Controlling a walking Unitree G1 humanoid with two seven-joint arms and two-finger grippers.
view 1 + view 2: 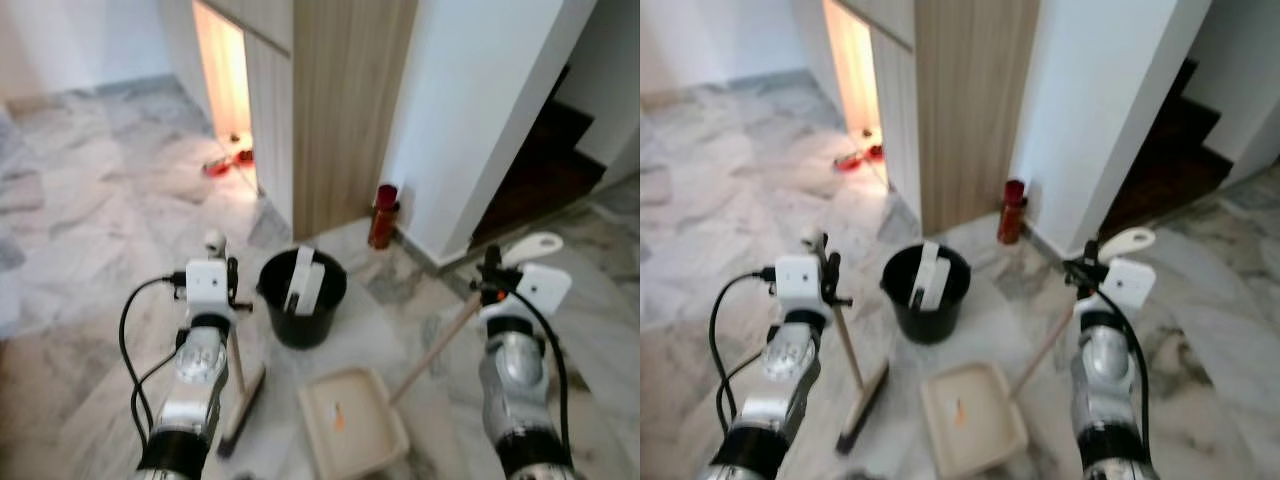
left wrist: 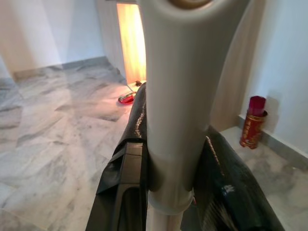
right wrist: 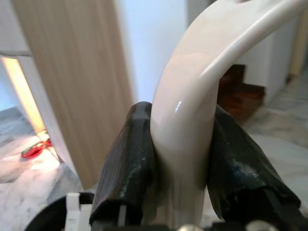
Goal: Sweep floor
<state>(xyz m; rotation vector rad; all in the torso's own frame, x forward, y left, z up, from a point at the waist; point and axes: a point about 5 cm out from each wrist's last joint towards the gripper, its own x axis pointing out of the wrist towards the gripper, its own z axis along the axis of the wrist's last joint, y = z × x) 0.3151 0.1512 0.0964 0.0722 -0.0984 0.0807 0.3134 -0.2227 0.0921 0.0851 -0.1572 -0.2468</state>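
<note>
both handles were clamped in the jaws: broom (image 1: 240, 385) by the left gripper (image 1: 213, 262), dustpan (image 1: 352, 418) by the right gripper (image 1: 497, 268), beside the bucket (image 1: 302, 297). sweeping debris into the pan seemed next.

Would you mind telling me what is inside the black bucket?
Two white flat pieces stand upright inside the black bucket, leaning against its rim. The bucket's bottom is hidden by its wall and dark interior, so anything lying there cannot be seen.
</note>
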